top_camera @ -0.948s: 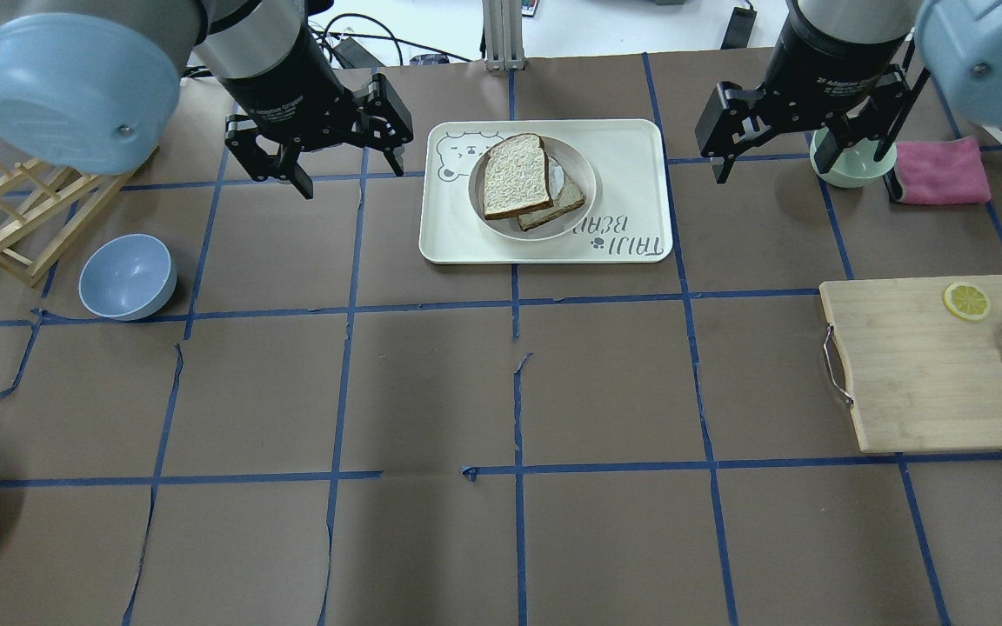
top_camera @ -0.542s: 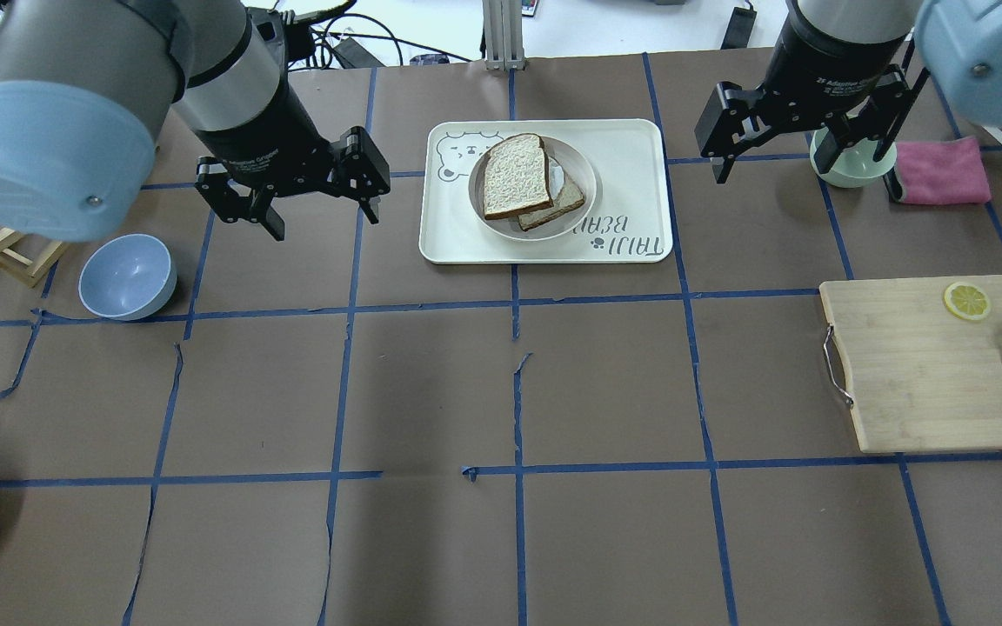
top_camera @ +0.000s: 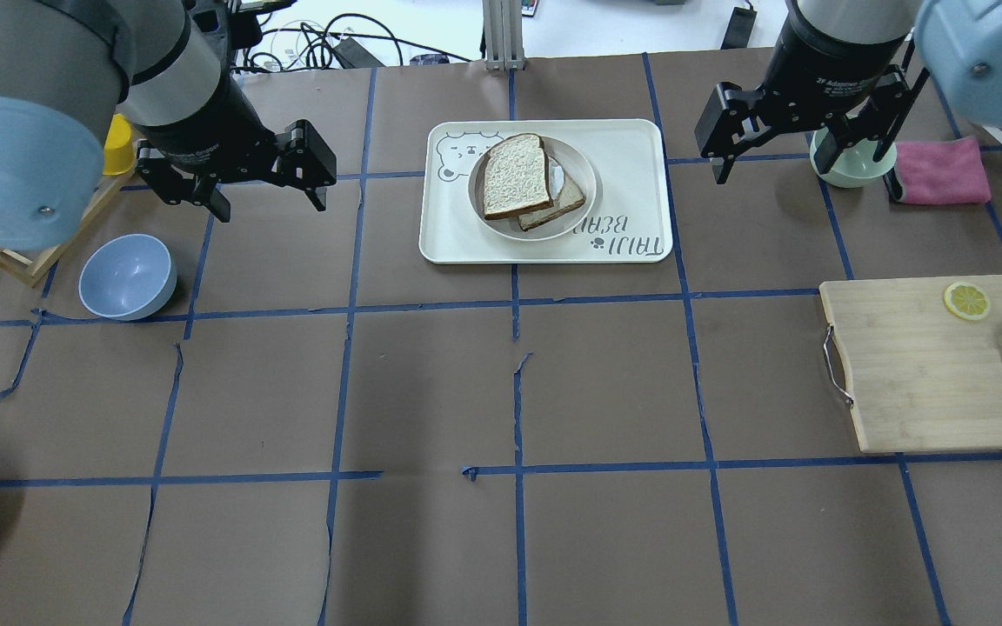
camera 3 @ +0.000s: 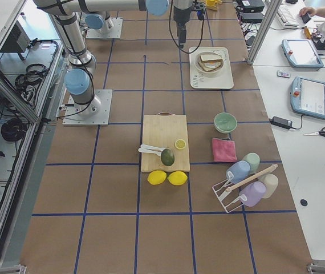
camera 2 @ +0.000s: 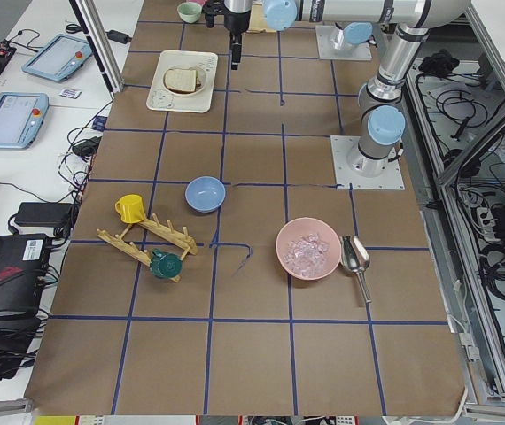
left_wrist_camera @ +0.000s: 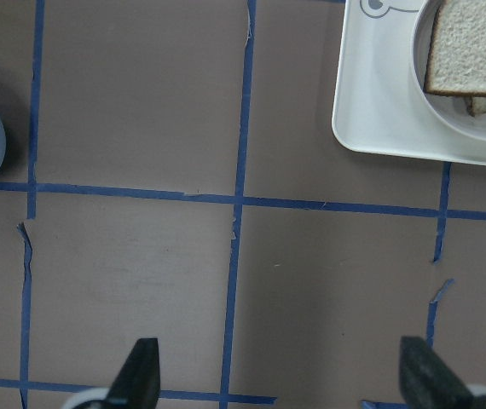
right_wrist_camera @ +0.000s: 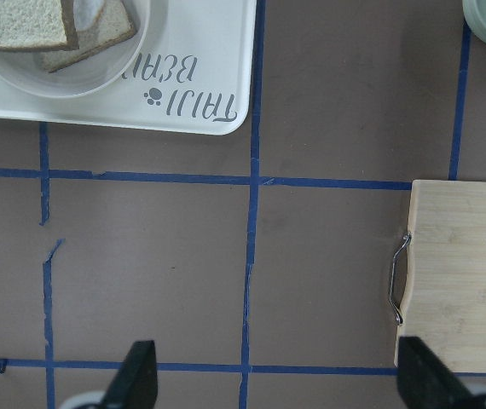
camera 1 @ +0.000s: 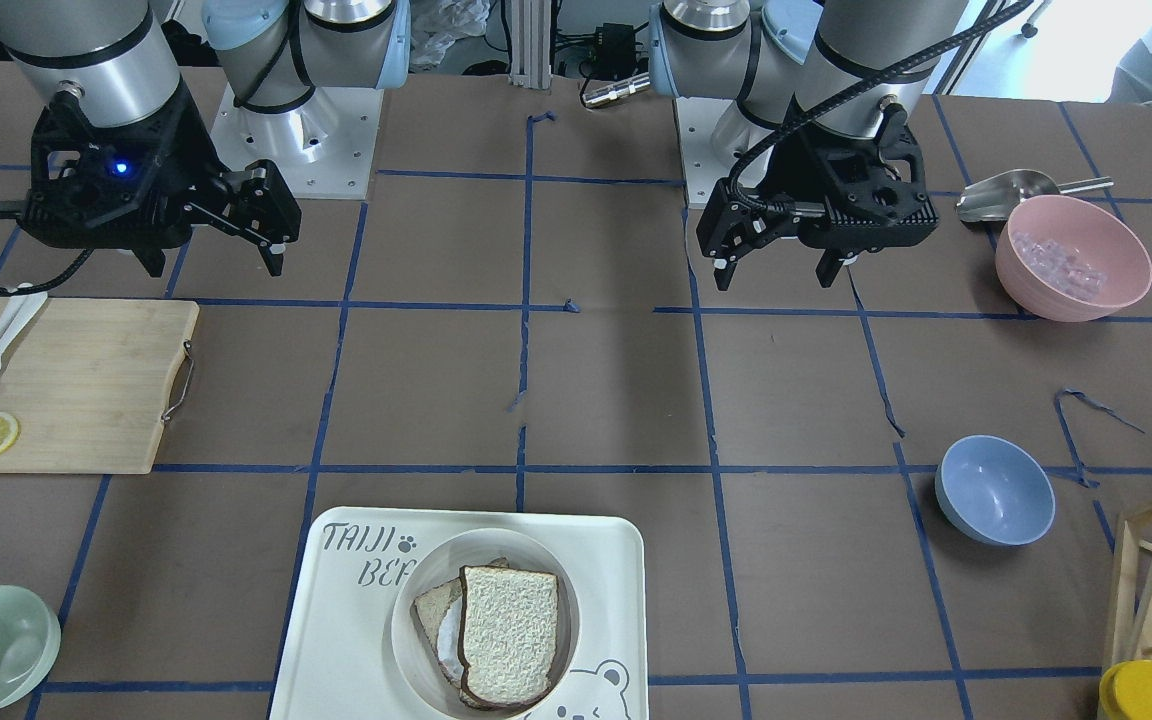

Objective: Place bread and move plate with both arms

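Observation:
The plain bread slice (top_camera: 514,174) lies in the round cream plate (top_camera: 592,187) on top of another slice (top_camera: 564,198) with egg white showing. The plate sits on the Taiji Bear tray (top_camera: 631,139). They also show in the front view: bread (camera 1: 508,632), plate (camera 1: 406,620). My left gripper (top_camera: 271,207) is open and empty, hovering left of the tray; its wrist view shows the bread (left_wrist_camera: 473,47) at the top right. My right gripper (top_camera: 804,174) is open and empty, hovering right of the tray; its wrist view shows the bread (right_wrist_camera: 26,21) at the top left.
A blue bowl (top_camera: 127,276) sits below the left gripper, with a wooden rack (top_camera: 5,248) and yellow cup (top_camera: 118,143) beside it. A pale green bowl (top_camera: 853,169) and pink cloth (top_camera: 940,169) lie by the right gripper. A cutting board (top_camera: 927,365) holds a lemon slice.
My left arm has swung left, away from the tray, with its gripper still open. The right arm, bread and plate have not moved.

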